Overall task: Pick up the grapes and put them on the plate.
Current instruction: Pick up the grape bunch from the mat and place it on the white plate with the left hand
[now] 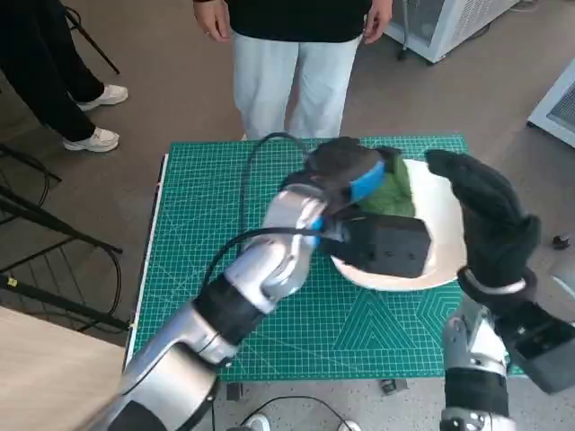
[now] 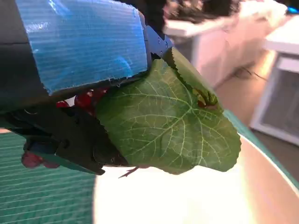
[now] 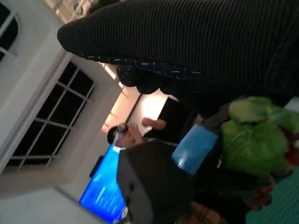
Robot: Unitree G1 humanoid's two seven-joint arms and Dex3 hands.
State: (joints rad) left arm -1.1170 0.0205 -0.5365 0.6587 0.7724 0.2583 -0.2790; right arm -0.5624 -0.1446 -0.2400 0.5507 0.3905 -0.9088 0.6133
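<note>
Over the plate (image 1: 445, 229), the left hand (image 1: 346, 175) holds the grapes (image 2: 88, 99), leaf (image 2: 163, 121) pointing away.

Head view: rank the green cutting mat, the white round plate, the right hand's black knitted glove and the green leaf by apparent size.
1. Green cutting mat, clearly largest.
2. White round plate, partly hidden by the left hand.
3. Black knitted glove; it is raised nearer the camera, so its rank against the plate is unsure.
4. Green leaf, mostly covered.
</note>
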